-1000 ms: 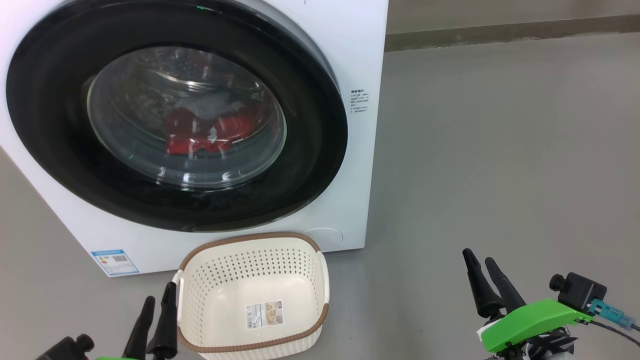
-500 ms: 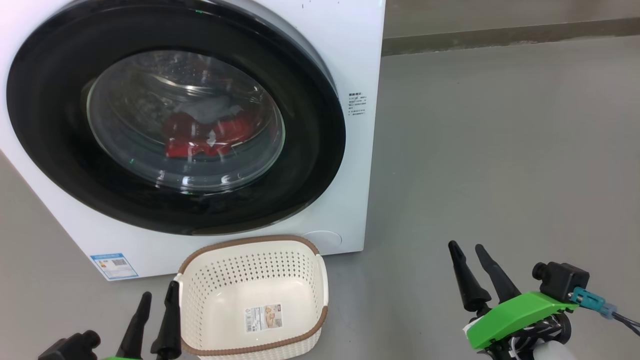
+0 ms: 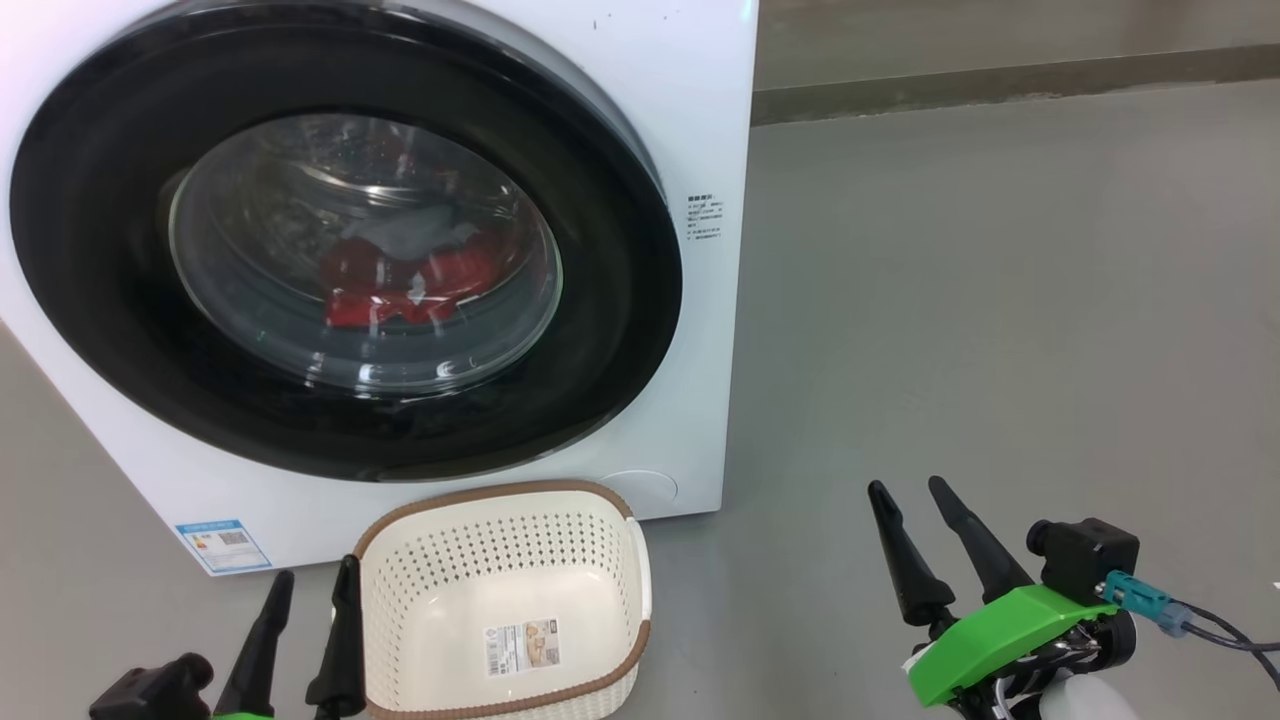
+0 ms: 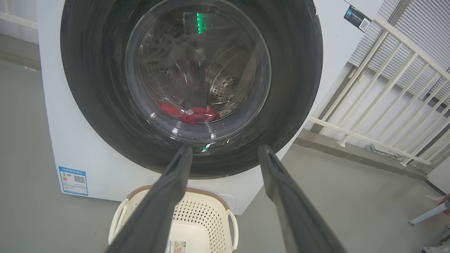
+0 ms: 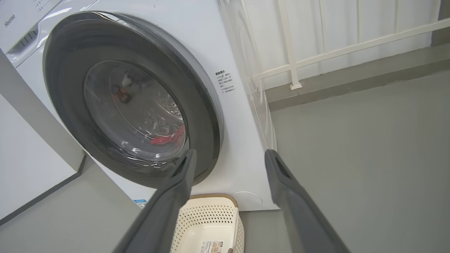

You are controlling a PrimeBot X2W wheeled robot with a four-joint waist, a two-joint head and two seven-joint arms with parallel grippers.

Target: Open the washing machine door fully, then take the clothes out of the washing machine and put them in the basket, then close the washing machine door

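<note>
The left hand is seen at 7 o'clock in the head view. Its two dark fingers are held apart and nothing is gripped between them. The right hand is seen at 5 o'clock, its fingers likewise spread and empty, raised over the grey floor and kept well apart from the task's things.

Just beside the left hand, at its 3 o'clock, the basket is set on the floor; whether the nearer finger touches its side cannot be told. A paper label is seen on its bare bottom.

At the basket's 12 o'clock the washing machine is stood, near the basket's far rim. The washing machine door is shut against the white front. Through its glass bowl the clothes are seen low in the drum, with a pale grey piece laid over the red ones. A blue sticker is fixed at 7 o'clock of the door.
</note>
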